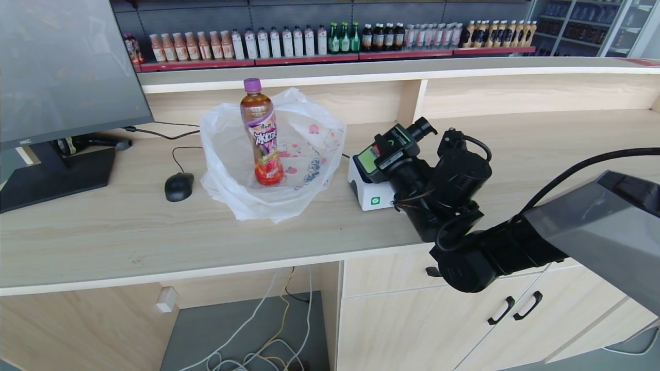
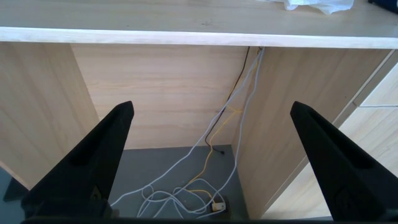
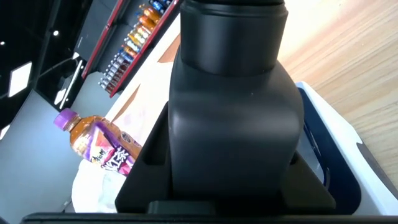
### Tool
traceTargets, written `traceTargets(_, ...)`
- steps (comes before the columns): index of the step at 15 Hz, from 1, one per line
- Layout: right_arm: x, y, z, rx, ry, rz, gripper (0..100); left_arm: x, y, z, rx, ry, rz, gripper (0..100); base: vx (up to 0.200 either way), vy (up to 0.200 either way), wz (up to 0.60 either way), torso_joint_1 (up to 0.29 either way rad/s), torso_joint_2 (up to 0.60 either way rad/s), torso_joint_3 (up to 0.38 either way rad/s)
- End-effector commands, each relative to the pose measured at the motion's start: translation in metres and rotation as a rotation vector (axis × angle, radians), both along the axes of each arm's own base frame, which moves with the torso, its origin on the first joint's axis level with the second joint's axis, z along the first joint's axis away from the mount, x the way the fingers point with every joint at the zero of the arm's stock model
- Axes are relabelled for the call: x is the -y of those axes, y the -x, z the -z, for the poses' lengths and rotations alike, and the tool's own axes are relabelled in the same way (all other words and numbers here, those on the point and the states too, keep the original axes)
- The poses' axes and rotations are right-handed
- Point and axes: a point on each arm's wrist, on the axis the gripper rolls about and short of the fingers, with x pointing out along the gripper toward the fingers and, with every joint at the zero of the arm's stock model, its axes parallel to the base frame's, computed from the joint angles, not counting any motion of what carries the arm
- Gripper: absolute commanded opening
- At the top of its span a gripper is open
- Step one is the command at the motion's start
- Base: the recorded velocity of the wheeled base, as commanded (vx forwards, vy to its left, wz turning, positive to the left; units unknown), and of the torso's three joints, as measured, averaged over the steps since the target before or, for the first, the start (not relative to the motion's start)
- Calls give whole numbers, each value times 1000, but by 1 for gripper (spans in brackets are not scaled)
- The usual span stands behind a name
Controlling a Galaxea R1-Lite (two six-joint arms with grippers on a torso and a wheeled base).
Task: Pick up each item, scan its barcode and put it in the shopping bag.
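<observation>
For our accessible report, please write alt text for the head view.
A purple-capped bottle stands upright in an open white shopping bag on a wooden counter. Beside the bag, the right arm hangs over a white scanner.

Pale wood surface [image 1: 103,237]. Dark monitor [image 1: 62,62] on a black stand at 9–10 o'clock. Black mouse [image 1: 179,186] near the stand, toward centre, with its thin cable curling toward 12. Shelf [image 1: 309,59] of drink bottles along 12 o'clock. Loose white and yellow wires [image 1: 258,345] on the floor at 6. Two black cabinet handles [image 1: 515,307] at 4–5.
</observation>
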Motion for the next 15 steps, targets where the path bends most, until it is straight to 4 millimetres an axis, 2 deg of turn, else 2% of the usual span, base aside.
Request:
traceTargets(1, 0, -1, 2, -4, 3, 0, 0, 0, 0, 0, 0, 0, 0, 100, 0, 0, 0, 0, 0, 0)
traceTargets(8, 0, 2, -4, 7, -5, 1, 0, 0, 0, 0, 0, 0, 0, 100, 0, 0, 0, 0, 0, 0)
traceTargets(15, 6, 20, -43, 96, -10, 8, 0, 0, 0, 0, 0, 0, 2, 100, 0, 0, 0, 0, 0, 0)
